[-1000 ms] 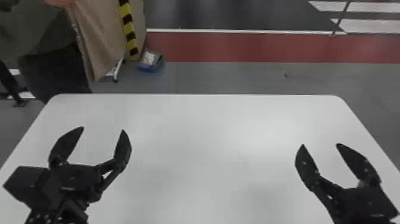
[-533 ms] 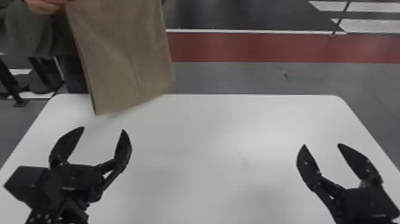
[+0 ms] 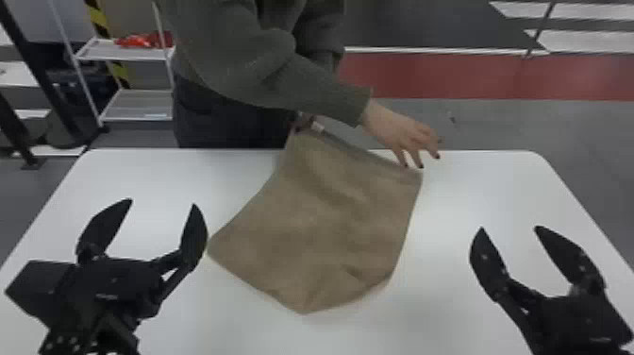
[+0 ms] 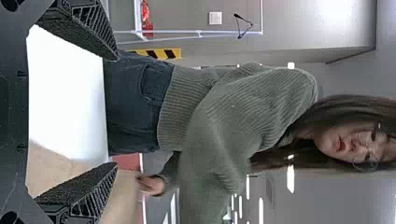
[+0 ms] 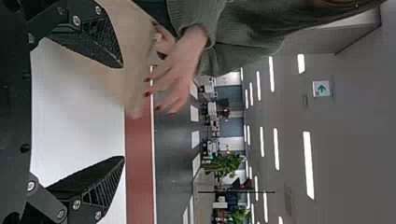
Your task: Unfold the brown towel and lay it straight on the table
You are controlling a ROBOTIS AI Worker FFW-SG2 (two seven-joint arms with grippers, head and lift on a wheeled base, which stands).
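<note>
The brown towel (image 3: pixel 325 222) hangs from a person's hand at its far left corner, its lower part at the middle of the white table (image 3: pixel 471 198). The person's other hand is just above its far right corner. To the towel's left is my left gripper (image 3: pixel 162 203), open with nothing between its fingers. My right gripper (image 3: pixel 509 229) stands open to the right, apart from the towel. In the left wrist view the left gripper (image 4: pixel 116 112) frames bare table and part of the towel (image 4: pixel 119 200). In the right wrist view the towel (image 5: pixel 133 51) passes beyond one finger of the right gripper (image 5: pixel 123 112).
A person in a green sweater leans over the table's far edge, arms reaching above it. Behind on the left stands a white shelf rack (image 3: pixel 125 52) with a red item on it.
The person has moved from the far left to the middle of the table's far side, bringing the towel right and nearer, over the table. Both arms have kept still.
</note>
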